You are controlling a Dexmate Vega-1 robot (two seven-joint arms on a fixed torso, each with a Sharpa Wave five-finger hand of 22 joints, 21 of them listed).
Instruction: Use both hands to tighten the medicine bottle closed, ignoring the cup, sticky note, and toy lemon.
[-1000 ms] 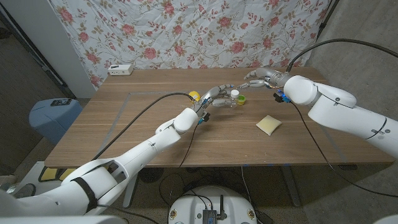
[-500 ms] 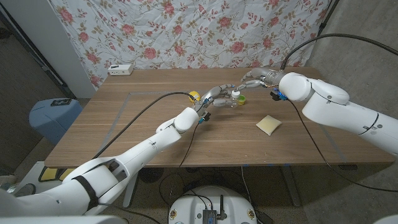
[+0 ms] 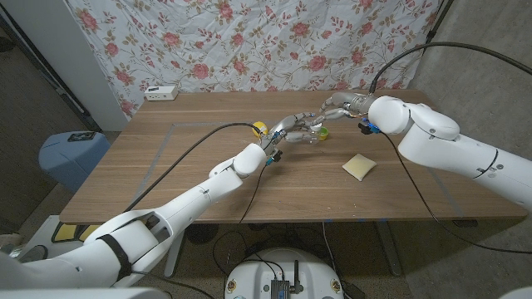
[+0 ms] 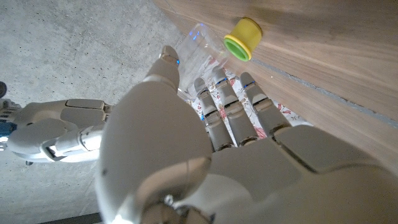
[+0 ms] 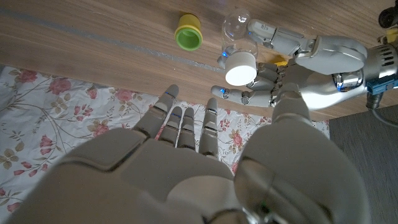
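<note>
Closer now, the open-fingered right hand nears the medicine bottle gripped by the left hand.

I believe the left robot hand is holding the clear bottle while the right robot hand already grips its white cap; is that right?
Not quite: the left robot hand does hold the clear bottle, but the right robot hand is open and apart from the white cap, not gripping it. The right wrist view shows the gap.
</note>
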